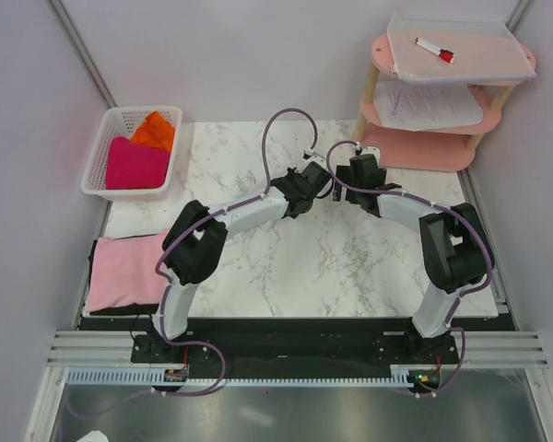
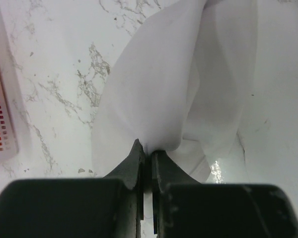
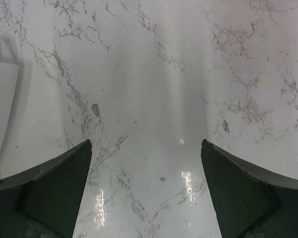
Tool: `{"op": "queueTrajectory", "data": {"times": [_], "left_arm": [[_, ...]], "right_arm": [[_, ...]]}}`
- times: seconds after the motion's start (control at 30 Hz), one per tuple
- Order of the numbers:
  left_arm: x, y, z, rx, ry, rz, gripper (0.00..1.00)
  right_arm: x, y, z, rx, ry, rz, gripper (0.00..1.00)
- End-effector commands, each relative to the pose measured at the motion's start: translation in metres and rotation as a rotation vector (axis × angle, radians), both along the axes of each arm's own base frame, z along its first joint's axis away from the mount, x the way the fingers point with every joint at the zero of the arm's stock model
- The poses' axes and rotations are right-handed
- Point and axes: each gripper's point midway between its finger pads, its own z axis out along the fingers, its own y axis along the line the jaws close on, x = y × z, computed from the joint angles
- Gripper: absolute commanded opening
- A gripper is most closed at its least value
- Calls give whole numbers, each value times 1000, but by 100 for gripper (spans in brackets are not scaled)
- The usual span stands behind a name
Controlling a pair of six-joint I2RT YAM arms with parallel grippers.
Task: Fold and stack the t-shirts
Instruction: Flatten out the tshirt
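Early going, by the look of things. Counted as done, at most: one pale pink t-shirt [image 1: 129, 267] lying flat as a rough rectangle at 9 o'clock in the top view, at the marble table's front left corner on a dark mat [image 1: 120, 318]. Not yet dealt with, judging from the lie: a magenta t-shirt [image 1: 134, 164] and an orange t-shirt [image 1: 155, 131] heaped in the white basket [image 1: 97, 157] at 10 o'clock. In hand now: the white t-shirt [image 2: 179, 89], near 12 o'clock on the table, hard to pick out from above against the pale marble. From the left wrist view, pinched at a gathered fold in the left gripper [image 2: 148, 153], jaws closed on it, with loose unfolded drapes running toward 12 and 1 o'clock. Spread wide over bare marble and holding nothing: the right gripper [image 3: 146, 148], only an edge of white cloth at 9 o'clock in its view. Left to do, as a guess: spread and fold the white one, fold the two from the basket, stack all four; no stack formed yet
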Motion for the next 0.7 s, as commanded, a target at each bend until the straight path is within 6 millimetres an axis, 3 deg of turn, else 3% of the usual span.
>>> {"op": "queueTrajectory", "data": {"times": [0.0, 0.2, 0.33, 0.47, 0.53, 0.57, 0.6, 0.67], "left_arm": [[8, 12, 88, -45, -177, 47, 2], [4, 30, 170, -89, -313, 65, 2], [7, 32, 217, -102, -382, 40, 2], [7, 21, 216, -93, -345, -28, 12], [-5, 8, 193, -143, -236, -112, 12], [-13, 2, 181, -178, -183, -131, 2], [-22, -6, 163, -216, -116, -174, 2], [-38, -14, 160, -319, -66, -205, 2]], "right_arm": [[1, 1, 3, 23, -12, -7, 98], [3, -7, 6, 46, -16, -37, 98], [1, -9, 6, 63, -13, -41, 98], [0, -11, 6, 72, -10, -40, 98], [-1, -11, 6, 72, -10, -40, 98], [0, -12, 8, 71, -15, -41, 98], [-1, -14, 8, 69, -13, -43, 98], [-1, -14, 6, 72, -8, -43, 98]]}}
